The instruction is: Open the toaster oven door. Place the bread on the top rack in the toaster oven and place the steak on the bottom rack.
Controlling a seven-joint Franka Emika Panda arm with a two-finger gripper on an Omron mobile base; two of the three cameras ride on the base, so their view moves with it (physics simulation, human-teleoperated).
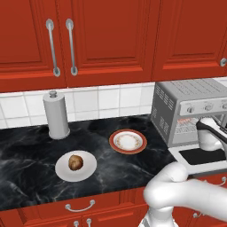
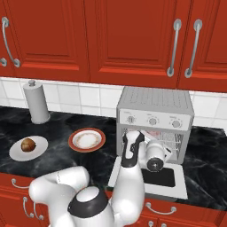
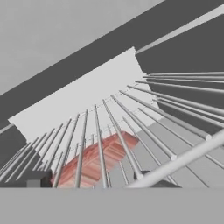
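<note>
The toaster oven (image 2: 155,116) is standing right of centre in the right base view, on the black marble desk (image 1: 26,150), and the toaster oven door (image 2: 153,179) is lying dropped open toward the lower edge of the frame. The arm is reaching into the oven mouth. In the hand view the steak (image 3: 94,161) is lying at the lower centre, beneath the bars of a wire rack (image 3: 131,131), so it is judged to be resting on the bottom rack. The bread (image 1: 76,162) is sitting on a white plate (image 1: 62,170) at the lower left of the left base view, well apart from the oven. A red-rimmed plate (image 1: 128,141) is standing empty between the two.

Risks, largest first:
- The wrist is working inside a narrow cavity; a careless withdrawal is likely to strike the rack bars or the door.
- Any contact with the rack is likely to shift the steak.
- The bread is round and is prone to rolling off its plate on approach.

Hidden or unclear:
- The oven interior is largely blocked by the arm in both base views.
- The gripper (image 3: 92,180) is showing only dark fingertips at the lower edge of the hand view; the jaws are standing fairly wide and are appearing to hold nothing, though contact with the steak cannot be ruled out.
- Which rack the bars belong to cannot be told with certainty.
</note>
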